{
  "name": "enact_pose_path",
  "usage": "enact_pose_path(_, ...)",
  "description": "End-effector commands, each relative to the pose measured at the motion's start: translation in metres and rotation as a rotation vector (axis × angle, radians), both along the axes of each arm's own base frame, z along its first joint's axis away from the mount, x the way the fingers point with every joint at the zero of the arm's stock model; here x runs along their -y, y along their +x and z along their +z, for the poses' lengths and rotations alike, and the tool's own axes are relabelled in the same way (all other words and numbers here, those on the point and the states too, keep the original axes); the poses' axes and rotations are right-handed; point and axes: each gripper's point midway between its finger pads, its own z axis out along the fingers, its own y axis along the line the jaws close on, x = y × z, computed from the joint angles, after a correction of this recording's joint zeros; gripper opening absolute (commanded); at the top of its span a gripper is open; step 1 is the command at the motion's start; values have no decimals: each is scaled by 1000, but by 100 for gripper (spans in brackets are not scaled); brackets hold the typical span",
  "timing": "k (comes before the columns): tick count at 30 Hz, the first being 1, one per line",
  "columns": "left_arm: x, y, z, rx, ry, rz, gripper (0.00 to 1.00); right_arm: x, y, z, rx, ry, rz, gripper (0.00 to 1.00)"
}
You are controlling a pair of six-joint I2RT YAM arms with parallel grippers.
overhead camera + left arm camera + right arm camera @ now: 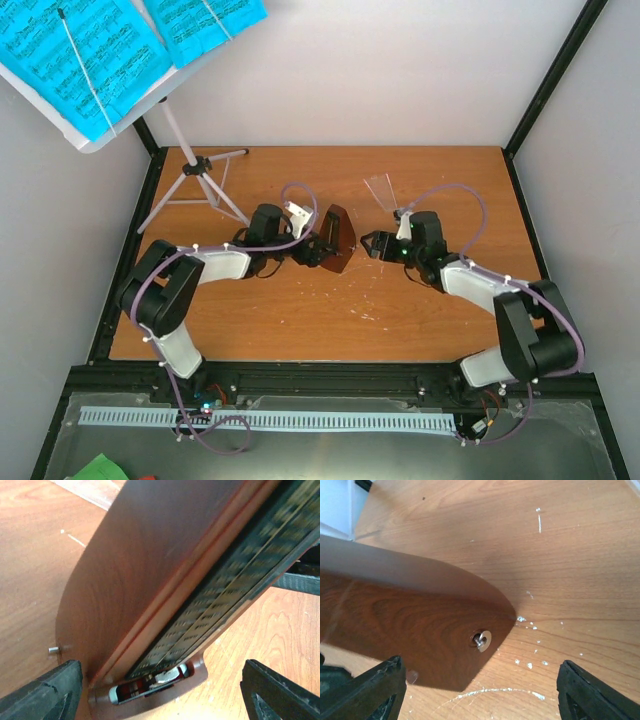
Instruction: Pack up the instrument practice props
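Overhead, the music stand [197,165] occupies the far left corner of the counter [300,310]. Its desk and the blue pages [80,60] are cut off by the frame edge. A clear cover [380,188] is only faintly legible, just beyond the right end effector [372,243]. The brown metronome [338,238] sits mid-counter between that and the left end effector [312,248], which face each other. The left end effector's jaws are spread, with the metronome's base between the fingers [45,695]. Bare counter shows beside one finger; contact at the other cannot be judged. The scale is blurred and the top cropped. The right end effector's jaws are likewise spread, with the metronome's side just ahead, ungripped.
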Motion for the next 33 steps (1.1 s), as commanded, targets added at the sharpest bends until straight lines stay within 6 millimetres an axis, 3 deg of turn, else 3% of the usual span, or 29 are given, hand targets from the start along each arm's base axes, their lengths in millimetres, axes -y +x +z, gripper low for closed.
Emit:
enact_pose_path(1,2,1,-4,-29,-32,8,87,-11,13,-11,-53,5,38,77)
enact_pose_path(8,6,9,-19,-46,4,-2,87,-30,32,-26,-76,-30,145,66)
enact_pose_path(16,4,-12,-26,-69,9,-75,84,-63,31,-34,-59,-43,291,61)
enact_pose_path(26,-3,-45,-21,-97,-32,-123,83,-80,6,-40,-61,-47,378,61)
enact_pose_path(33,-2,-71,-15,-131,-65,-153,83,-77,-24,-46,-87,-47,376,61)
